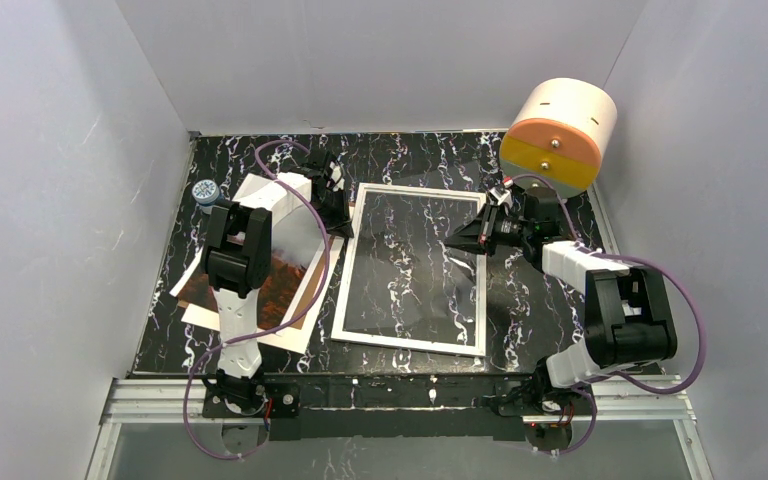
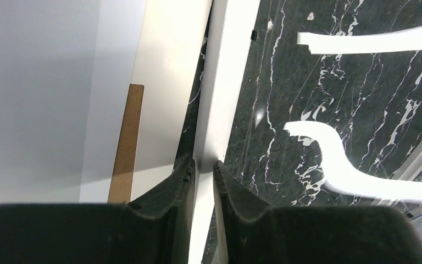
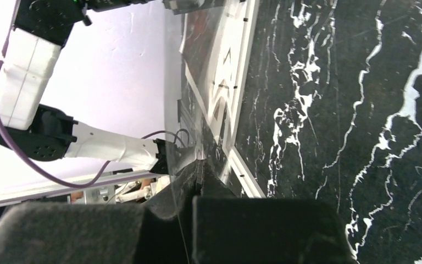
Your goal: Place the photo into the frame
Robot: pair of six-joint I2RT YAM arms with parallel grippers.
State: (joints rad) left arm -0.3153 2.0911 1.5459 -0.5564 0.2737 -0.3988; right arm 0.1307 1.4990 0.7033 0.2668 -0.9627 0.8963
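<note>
Top view: the frame (image 1: 345,270) lies flat mid-table. The photo (image 1: 278,285) lies outside it, just to its left.
Left wrist: left gripper (image 2: 204,165) is narrowed, pinching the frame's white rim.
Right wrist: right gripper (image 3: 200,165) is clamped tight on the clear pane's edge.

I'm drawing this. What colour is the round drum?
The drum is white and orange; top view shows best.

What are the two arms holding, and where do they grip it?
One holds the frame, the other the clear pane. The left gripper has its jaws on the white rim's left side; the right gripper has jaws shut, it seems, on the clear pane's right edge.
</note>
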